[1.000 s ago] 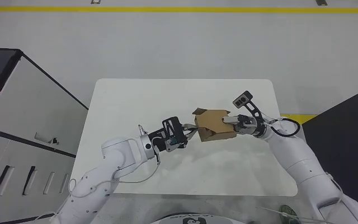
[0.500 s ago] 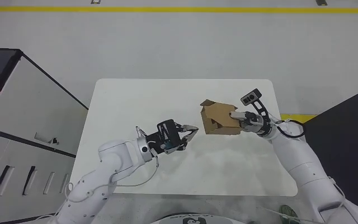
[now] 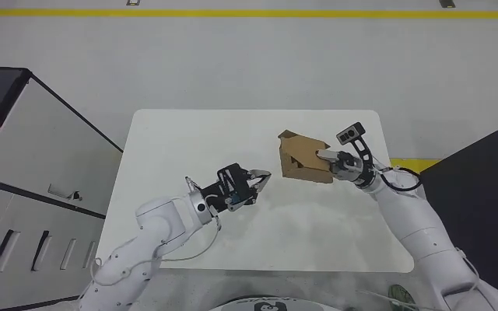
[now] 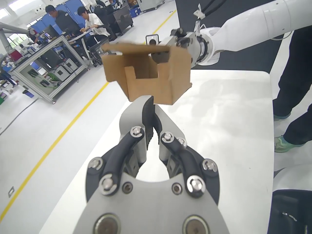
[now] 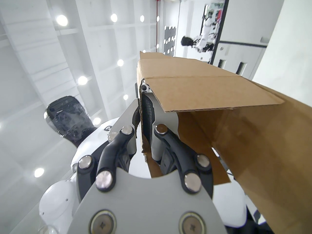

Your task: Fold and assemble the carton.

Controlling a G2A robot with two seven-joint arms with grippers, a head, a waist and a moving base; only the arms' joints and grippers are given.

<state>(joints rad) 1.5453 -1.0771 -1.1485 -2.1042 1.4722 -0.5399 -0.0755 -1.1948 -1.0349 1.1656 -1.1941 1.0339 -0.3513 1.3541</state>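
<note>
Right gripper (image 5: 146,98) was clamped on the edge of one side wall of the carton (image 4: 146,74), a pinch that, as I judged it, kept the half-formed box off the surface and free to be turned toward the other arm. From above, this gripper sat at the carton's 3 o'clock side, and the carton hung over the 2 o'clock part of the table (image 3: 194,140). Its open end, with unfolded flaps, faced the left gripper (image 4: 151,113). That one had its fingers closed together on nothing and hovered near the table's middle, at about 8 o'clock from the carton and apart from it, probably placed to push a flap home. The white tabletop was smooth and glossy. On the pale floor beyond it, a yellow line (image 3: 249,12) ran at 12 o'clock and a grey cabinet (image 3: 47,155) stood at 9 o'clock.
</note>
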